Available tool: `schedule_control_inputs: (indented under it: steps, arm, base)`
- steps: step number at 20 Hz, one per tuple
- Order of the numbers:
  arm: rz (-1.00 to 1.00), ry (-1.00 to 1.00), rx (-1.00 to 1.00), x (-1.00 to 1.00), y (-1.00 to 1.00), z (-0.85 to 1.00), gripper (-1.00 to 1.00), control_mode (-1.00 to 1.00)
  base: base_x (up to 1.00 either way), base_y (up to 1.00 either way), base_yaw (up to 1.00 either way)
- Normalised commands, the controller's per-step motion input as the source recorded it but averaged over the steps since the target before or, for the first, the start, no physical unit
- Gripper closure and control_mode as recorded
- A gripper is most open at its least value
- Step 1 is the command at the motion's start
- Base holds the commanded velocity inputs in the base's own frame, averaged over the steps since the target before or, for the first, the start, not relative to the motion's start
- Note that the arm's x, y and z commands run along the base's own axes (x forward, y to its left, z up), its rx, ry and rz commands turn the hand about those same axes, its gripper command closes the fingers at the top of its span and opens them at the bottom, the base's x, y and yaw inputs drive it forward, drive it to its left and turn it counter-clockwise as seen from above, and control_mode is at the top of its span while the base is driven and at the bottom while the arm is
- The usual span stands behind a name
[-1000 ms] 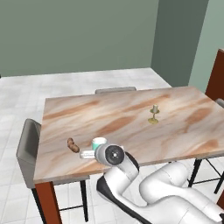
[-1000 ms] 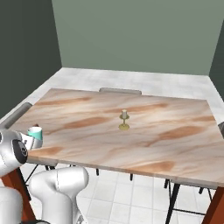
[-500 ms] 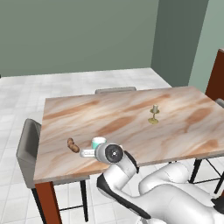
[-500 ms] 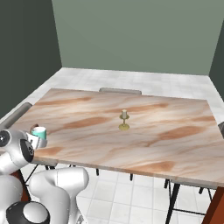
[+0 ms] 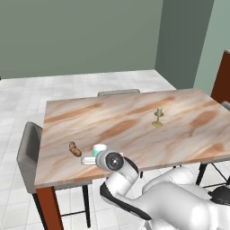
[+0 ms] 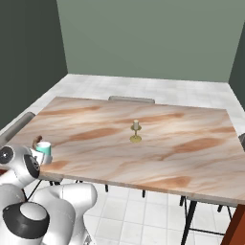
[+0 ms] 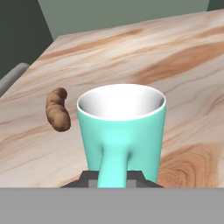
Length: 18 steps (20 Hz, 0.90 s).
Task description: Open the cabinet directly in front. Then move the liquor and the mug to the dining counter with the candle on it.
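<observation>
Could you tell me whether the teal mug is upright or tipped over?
Upright: the mug has its round white opening facing up and its handle running vertically, in the hand view.

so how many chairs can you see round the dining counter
3 at least: one chair at the far side, one at the left end, and part of another at the right end. Others may hide behind the counter.

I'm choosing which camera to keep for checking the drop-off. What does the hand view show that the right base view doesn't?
Hand view alone: the teal mug's handle, pinched in the shut gripper. Right base view alone: the pale candle in its olive-gold holder mid-table. Both share the mug, the small brown lumpy item beside it, and the counter top.
</observation>
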Motion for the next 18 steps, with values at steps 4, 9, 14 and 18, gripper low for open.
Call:
schedule_control_inputs:
  steps: [4, 9, 14, 18]
  arm:
    - [0.0, 0.0, 0.0, 0.01, 0.02, -0.14, 1.0, -1.0]
    - [0.0, 0.0, 0.0, 0.0, 0.02, -0.11, 1.0, -1.0]
    - [0.0, 0.0, 0.02, 0.0, 0.0, -0.12, 1.0, -1.0]
    - [0.0, 0.0, 0.03, 0.0, 0.0, -0.19, 1.0, -1.0]
  base:
    - [0.0, 0.0, 0.0]
    - [0.0, 0.0, 0.0]
    - [0.0, 0.0, 0.0]
    - [0.0, 0.0, 0.0]
